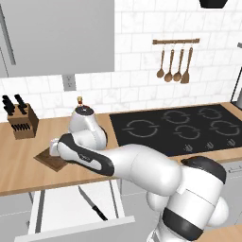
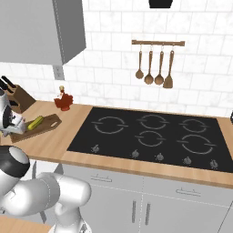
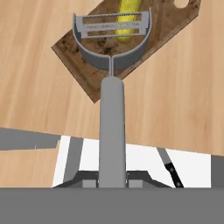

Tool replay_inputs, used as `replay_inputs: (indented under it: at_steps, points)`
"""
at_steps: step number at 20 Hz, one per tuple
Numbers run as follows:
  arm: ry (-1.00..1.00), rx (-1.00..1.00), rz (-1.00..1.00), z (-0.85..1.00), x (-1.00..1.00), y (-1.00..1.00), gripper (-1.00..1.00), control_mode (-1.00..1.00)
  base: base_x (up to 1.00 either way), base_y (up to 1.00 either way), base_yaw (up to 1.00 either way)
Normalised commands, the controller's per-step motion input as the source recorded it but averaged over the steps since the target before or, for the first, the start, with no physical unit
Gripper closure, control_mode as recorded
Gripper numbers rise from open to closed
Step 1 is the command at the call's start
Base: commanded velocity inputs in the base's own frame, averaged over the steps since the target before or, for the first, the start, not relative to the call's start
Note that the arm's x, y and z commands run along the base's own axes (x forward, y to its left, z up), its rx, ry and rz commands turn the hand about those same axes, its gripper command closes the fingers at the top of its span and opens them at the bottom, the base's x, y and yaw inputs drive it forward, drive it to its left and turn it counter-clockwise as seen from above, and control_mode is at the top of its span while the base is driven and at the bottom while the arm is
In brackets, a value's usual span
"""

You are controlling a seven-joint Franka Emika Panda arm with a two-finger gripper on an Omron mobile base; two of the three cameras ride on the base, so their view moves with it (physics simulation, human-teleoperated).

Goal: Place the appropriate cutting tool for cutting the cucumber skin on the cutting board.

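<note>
1. The gripper point(image 3: 112, 183) has its jaws clamped on the handle of the grey peeler point(image 3: 112, 87).
2. The peeler's loop head hangs above the near end of the cutting board point(image 3: 74, 52).
3. The cucumber point(image 3: 127, 15) lies on the board, left of the cooktop point(image 2: 154, 132).

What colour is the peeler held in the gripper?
Plain grey metal, handle and loop head alike; the peeler shows best in the hand view, above the cutting board.
</note>
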Motion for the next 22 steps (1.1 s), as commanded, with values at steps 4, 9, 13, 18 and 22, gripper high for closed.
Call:
replay_inputs:
  at_steps: [4, 9, 13, 18, 22]
  points:
    - [0.00, 0.00, 0.00, 0.00, 0.00, 0.00, 1.00, -1.00, 0.00, 0.00, 0.00]
    - [-0.07, 0.00, 0.00, -0.17, 0.00, 0.00, 1.00, -1.00, 0.00, 0.00, 0.00]
    - [-0.03, 0.00, 0.00, -0.25, 0.06, 0.00, 1.00, -1.00, 0.00, 0.00, 0.00]
    - [0.00, 0.00, 0.00, -0.05, 0.02, 0.00, 1.00, -1.00, 0.00, 0.00, 0.00]
    - [0.00, 0.00, 0.00, 0.03, 0.15, 0.00, 1.00, -1.00, 0.00, 0.00, 0.00]
